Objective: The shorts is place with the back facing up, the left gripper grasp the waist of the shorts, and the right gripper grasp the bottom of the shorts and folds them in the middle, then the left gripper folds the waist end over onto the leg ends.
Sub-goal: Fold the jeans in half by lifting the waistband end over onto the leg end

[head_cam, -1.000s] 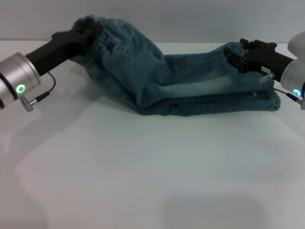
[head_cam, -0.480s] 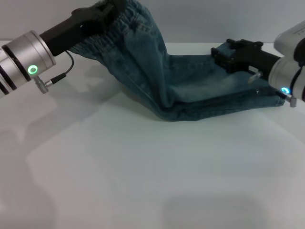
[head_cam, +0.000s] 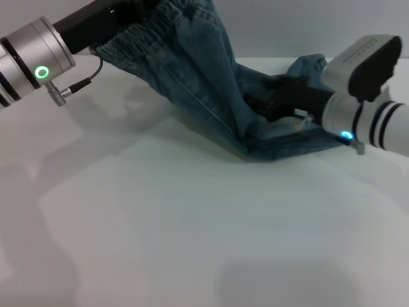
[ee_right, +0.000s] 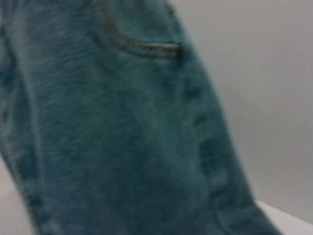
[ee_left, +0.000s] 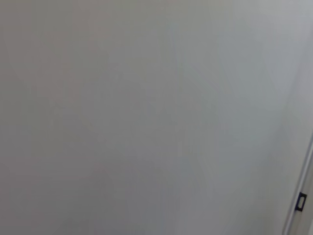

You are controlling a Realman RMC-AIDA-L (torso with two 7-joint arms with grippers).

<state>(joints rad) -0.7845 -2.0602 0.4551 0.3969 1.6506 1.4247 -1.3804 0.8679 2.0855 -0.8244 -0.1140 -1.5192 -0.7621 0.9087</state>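
White tabletop [head_cam: 192, 243], bare at the near edge. Right gripper [head_cam: 265, 102]: low on the table at the middle of the shorts; we could not tell its grip. Shorts [head_cam: 211, 96]: draped from it up to our left gripper [head_cam: 124, 13], raised farthest back, clamped on the waist [head_cam: 150, 29], apparently to carry it over.
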